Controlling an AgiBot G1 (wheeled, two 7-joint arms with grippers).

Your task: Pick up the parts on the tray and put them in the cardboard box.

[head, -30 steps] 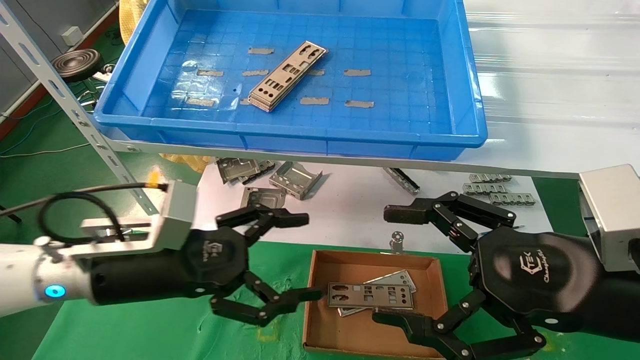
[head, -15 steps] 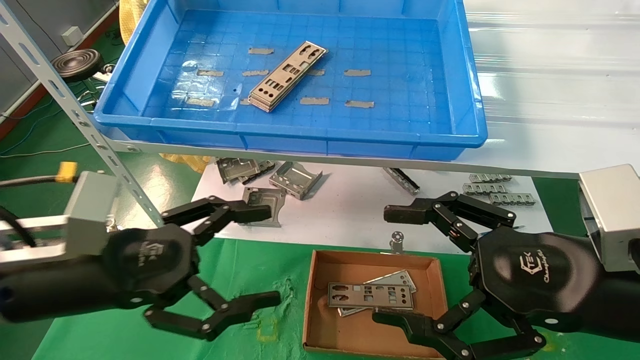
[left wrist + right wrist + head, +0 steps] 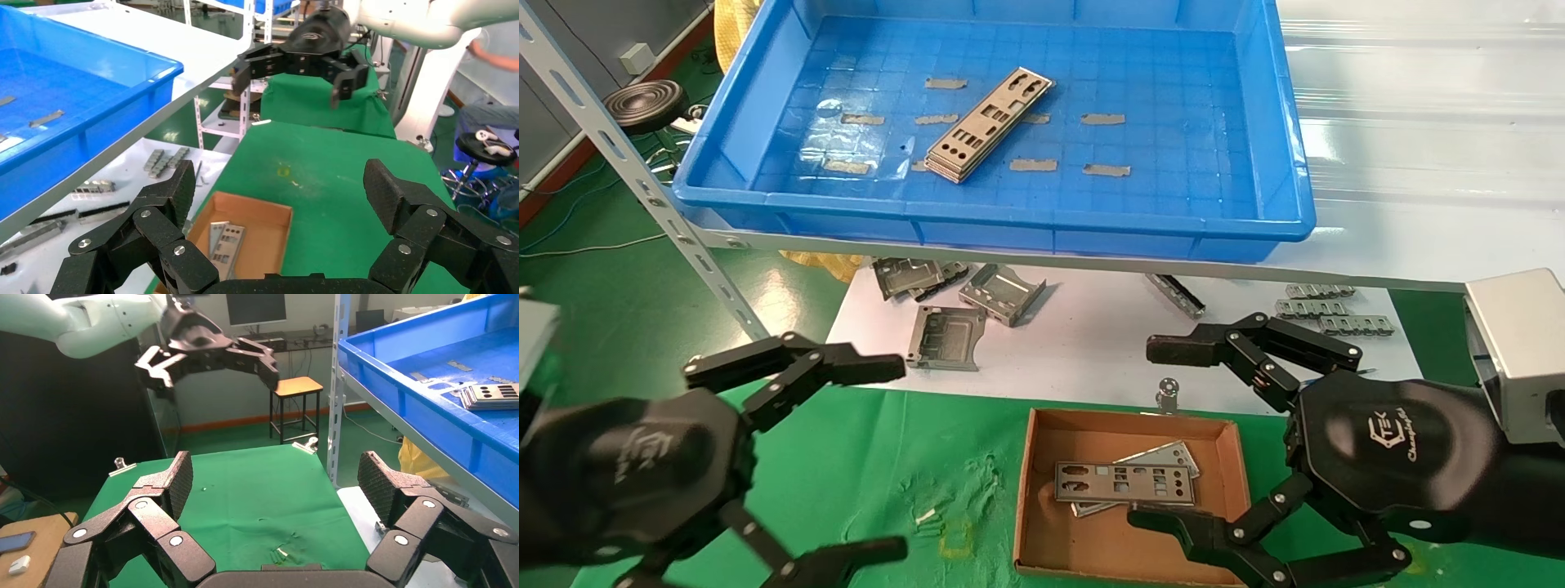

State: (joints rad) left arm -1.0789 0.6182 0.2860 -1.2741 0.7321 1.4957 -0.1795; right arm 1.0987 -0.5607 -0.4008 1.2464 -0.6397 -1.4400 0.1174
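1. The parts: two punched metal plates lie in the cardboard box, the upper one flat across the lower, which sits skewed beneath it. A further stack of plates rests on the floor of the blue tray, on the shelf above and beyond the box.

2. A second ago the left gripper had its lower fingertip at the near end of the upper plate in the box. It has since drawn back and now sits well to the left of the box, over the green cloth. Its jaws are spread wide and hold nothing.

3. The upper plate lies just where it did a second ago, so the release looks clean and this placement is probably finished.

4. The right gripper has not moved. It hangs at the right side of the box, fingers wide apart and empty, its lower finger over the box's near right corner.

5. The folded brackets and toothed strips on the white sheet beyond the box are not part of the job.

6. With plates left in the tray, the task is unfinished; the next pick likely comes from that stack.
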